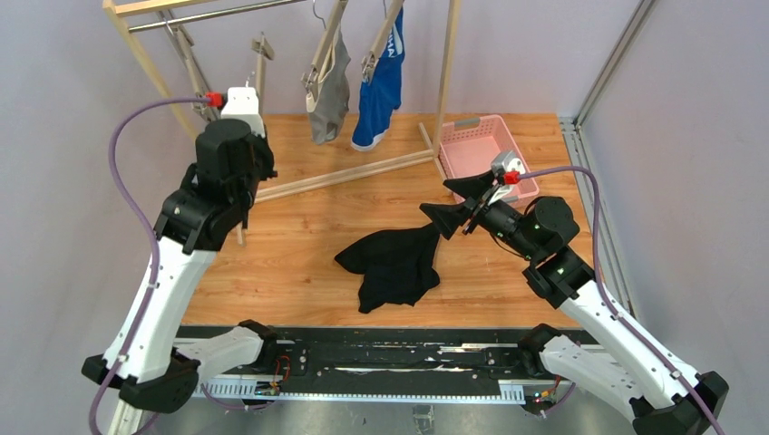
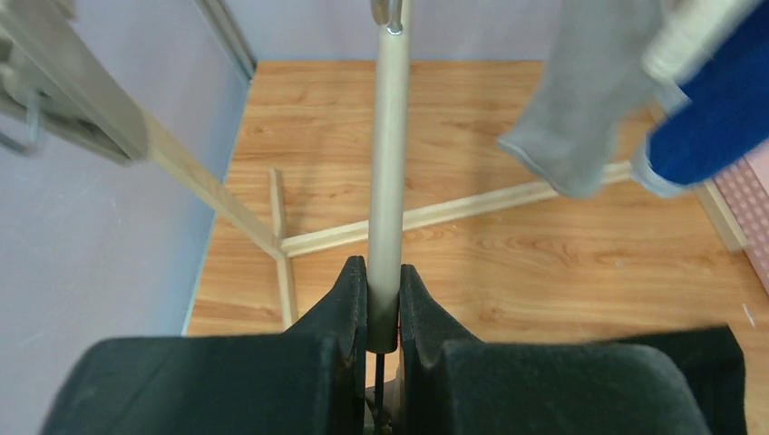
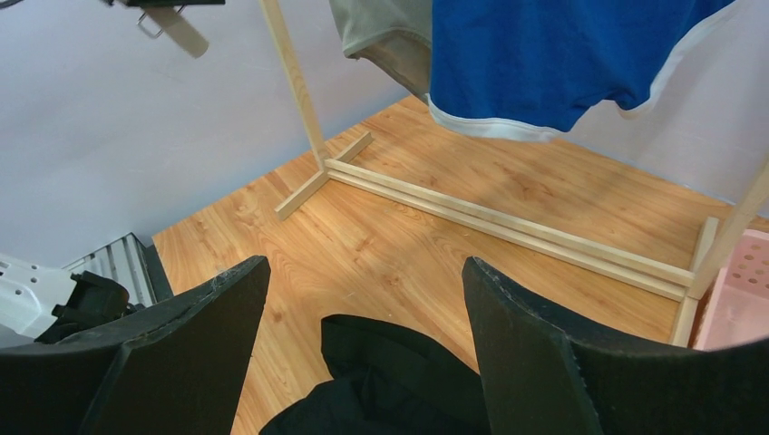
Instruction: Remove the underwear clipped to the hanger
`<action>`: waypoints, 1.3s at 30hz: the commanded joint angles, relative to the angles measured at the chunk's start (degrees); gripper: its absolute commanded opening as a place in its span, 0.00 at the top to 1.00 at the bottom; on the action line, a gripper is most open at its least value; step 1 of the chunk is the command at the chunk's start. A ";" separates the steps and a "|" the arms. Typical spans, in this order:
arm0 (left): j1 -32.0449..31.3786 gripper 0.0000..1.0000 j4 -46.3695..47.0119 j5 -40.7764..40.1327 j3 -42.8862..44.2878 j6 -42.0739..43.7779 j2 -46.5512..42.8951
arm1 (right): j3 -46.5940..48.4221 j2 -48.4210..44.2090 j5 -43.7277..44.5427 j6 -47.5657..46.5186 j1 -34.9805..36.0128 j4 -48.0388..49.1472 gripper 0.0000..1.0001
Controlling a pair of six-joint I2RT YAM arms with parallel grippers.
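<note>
Two shorts hang up and beyond both pincers; one lies loose.

Nearest, the black shorts (image 1: 392, 265) lie crumpled on the surface (image 1: 299, 245), with the right pincer (image 1: 456, 201) spread wide and empty over their far edge. Farther back, the left pincer (image 2: 383, 299) is clamped on the upright bar of a bare hanger (image 2: 388, 163). Just right of it are the grey shorts (image 1: 331, 95), then the blue shorts (image 1: 381, 82), both with their long axis vertical. The left arm looks nearer. The hanger tops are cut off, and the clips' grip is hard to make out.

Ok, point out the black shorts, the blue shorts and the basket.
black shorts (image 1: 392, 265), top view, middle of the heap
blue shorts (image 1: 379, 91), top view, hanging leg
basket (image 1: 476, 156), top view, bare bottom
</note>
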 commanded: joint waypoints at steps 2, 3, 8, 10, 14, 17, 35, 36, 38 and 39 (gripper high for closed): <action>8.72 1.00 3.24 9.78 6.70 2.21 5.63 | -0.68 -1.61 1.94 -3.03 0.74 -1.75 0.20; 9.13 1.00 3.33 10.40 8.23 2.66 6.80 | -0.71 -1.71 2.33 -3.52 0.75 -2.24 0.20; 11.74 1.00 2.63 14.57 16.11 3.06 12.29 | -1.39 -1.68 4.12 -4.84 0.75 -2.56 0.20; 12.94 1.00 2.65 16.42 18.30 2.77 13.72 | -1.79 -1.36 4.09 -5.00 0.70 -2.02 0.20; 16.80 1.00 2.90 21.24 21.07 2.04 15.78 | -2.62 -0.23 4.68 -5.09 0.70 -0.75 0.20; 20.04 1.00 3.54 25.73 21.77 1.26 16.89 | -3.33 0.53 4.74 -5.34 0.75 0.20 0.20; 24.09 1.00 9.26 28.27 22.92 0.19 17.63 | -5.07 3.38 4.20 -6.02 0.75 2.10 0.20; 24.28 1.00 9.31 28.30 23.01 0.11 17.82 | -5.14 3.30 4.17 -5.93 0.69 2.15 0.20; 24.84 1.00 9.54 28.34 23.41 0.10 18.29 | -5.29 3.08 4.15 -5.68 0.74 2.21 0.20; 25.11 1.00 9.71 28.31 23.61 0.10 18.61 | -5.35 2.92 4.19 -5.58 0.75 2.16 0.20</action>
